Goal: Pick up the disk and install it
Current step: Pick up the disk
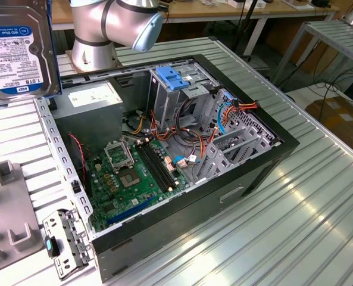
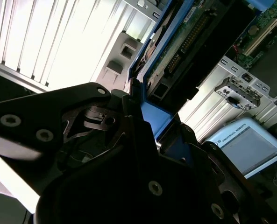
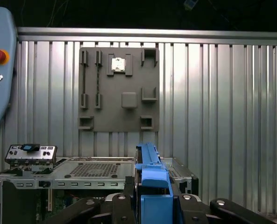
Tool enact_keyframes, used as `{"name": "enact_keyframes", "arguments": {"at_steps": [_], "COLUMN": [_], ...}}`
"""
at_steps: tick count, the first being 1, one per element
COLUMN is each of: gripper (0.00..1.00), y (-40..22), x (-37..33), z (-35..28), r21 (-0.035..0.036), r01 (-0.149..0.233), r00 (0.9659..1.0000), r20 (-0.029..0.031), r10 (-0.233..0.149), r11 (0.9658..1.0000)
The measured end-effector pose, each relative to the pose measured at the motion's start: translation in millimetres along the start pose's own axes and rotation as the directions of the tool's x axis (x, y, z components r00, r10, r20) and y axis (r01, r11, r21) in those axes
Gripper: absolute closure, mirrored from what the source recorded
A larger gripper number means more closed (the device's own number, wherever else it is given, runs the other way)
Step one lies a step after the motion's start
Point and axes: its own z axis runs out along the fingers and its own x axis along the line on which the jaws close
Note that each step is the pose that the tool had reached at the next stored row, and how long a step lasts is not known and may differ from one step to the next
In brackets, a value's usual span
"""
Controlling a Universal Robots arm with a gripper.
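Gripper [image 3: 153, 199] closed tight on the disk [image 1: 18, 52], pinching its blue side rails; disk held aloft at the exterior view's upper left, not yet in the open computer case [image 1: 270, 159].

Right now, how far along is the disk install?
Done: the disk is picked up and off the table. In hand: in the first wrist view the tool is shut on the disk's blue-railed edge, holding it clear of the open case. Left: the install itself. The disk is wholly outside the case, with no part of it in the cage.
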Motion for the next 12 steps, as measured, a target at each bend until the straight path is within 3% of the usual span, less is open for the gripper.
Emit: {"name": "enact_keyframes", "arguments": {"at_steps": [12], "gripper": [0.63], "y": [-21.2], "x": [5.1], "z": [-0.6], "r21": [-0.0023], "r01": [0.000], "r00": [1.0000], "r20": [0.0000], "r10": [0.000], "r11": [1.0000]}}
